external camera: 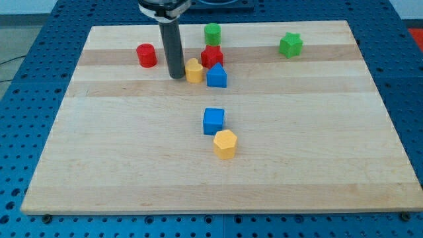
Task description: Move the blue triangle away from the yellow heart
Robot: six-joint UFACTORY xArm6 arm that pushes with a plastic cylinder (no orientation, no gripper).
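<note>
The blue triangle (217, 77) sits in the upper middle of the board, just to the right of the yellow heart (193, 70). My tip (176, 76) is on the board just left of the yellow heart, about touching it. A red star-like block (212, 56) sits right behind the heart and triangle.
A green cylinder (212, 33) is at the top middle, a green star (290, 44) at the top right, and a red cylinder (146, 55) at the top left. A blue cube (213, 121) and a yellow hexagon (225, 143) sit at centre. The wooden board (99, 165) lies on a blue perforated table.
</note>
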